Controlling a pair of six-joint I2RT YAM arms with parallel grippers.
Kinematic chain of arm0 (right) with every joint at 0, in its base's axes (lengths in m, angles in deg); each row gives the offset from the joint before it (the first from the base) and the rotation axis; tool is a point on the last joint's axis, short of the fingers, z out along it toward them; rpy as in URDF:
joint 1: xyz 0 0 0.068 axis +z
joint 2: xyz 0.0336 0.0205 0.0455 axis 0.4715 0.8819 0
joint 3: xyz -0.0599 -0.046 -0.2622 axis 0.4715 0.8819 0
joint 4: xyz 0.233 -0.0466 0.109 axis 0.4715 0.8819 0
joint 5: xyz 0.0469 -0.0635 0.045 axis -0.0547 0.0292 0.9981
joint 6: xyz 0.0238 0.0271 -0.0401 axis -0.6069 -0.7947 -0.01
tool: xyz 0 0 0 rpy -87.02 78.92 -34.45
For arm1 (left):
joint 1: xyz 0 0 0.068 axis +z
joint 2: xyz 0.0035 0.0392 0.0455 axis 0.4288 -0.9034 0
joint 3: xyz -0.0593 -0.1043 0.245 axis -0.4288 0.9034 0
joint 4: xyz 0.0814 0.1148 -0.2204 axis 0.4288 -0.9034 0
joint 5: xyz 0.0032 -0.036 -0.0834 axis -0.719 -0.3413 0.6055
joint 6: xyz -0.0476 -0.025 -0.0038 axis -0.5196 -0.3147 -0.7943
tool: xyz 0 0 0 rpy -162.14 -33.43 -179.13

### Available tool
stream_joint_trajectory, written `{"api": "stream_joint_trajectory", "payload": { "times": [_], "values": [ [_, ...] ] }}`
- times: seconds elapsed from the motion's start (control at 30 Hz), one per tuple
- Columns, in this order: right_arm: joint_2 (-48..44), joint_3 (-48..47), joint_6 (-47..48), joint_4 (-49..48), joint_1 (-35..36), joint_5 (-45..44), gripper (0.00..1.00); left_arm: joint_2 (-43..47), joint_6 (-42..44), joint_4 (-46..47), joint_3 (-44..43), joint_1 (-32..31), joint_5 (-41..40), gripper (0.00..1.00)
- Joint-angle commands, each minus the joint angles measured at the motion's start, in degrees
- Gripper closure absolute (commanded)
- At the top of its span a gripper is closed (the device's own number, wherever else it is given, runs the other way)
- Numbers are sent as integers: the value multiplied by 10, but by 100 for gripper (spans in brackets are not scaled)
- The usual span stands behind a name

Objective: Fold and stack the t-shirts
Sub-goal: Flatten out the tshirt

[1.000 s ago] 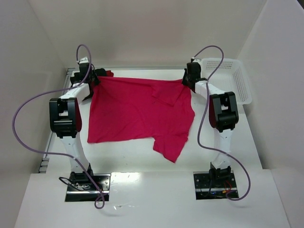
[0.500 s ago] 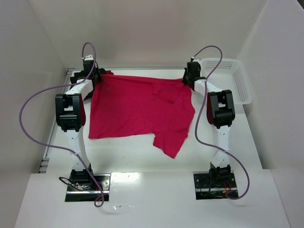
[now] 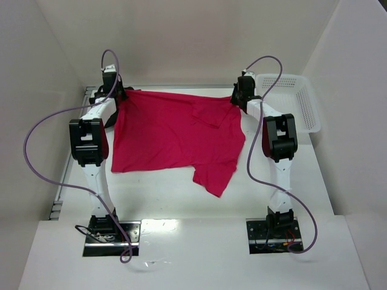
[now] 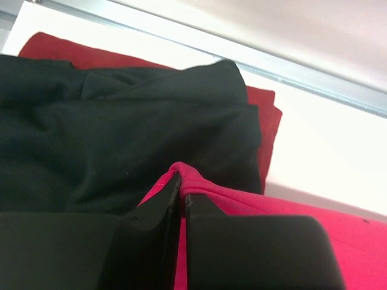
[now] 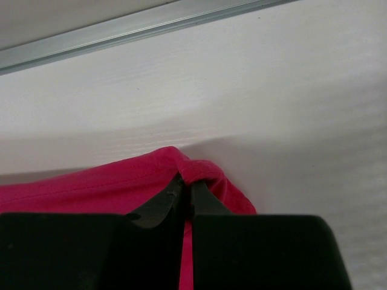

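across the flat white table (image 3: 181,193), spread wide and mostly smooth, a bright crimson-pink cloth short-sleeved t-shirt (image 3: 175,136), far edge stretched between the two arms, one sleeve trailing toward the near side, right of centre. at the far right corner, a white perforated plastic basket (image 3: 302,103), apart from the shirt. at the far left corner, a bunched black cloth t-shirt (image 4: 121,133), lying on top of a darker red cloth t-shirt (image 4: 266,115) visible past its far and right edges. left gripper (image 4: 182,184) at the pink shirt's far left corner, fingers pressed together on a pinch of its hem, just beside the black cloth. right gripper (image 5: 186,187) at the far right corner, fingers likewise clamped on a small fold of pink hem.
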Motion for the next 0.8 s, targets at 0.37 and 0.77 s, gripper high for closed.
{"api": "stream_joint_trajectory", "payload": {
  "times": [0.37, 0.77],
  "values": [
    [-45, -43, 19, -30, -9, 27, 22, -2, 1, -19, -87, 16, -11, 33],
    [-113, 30, -2, -17, -9, 118, 1, 55, 15, -44, -30, 16, 30, 18]
  ]
}}
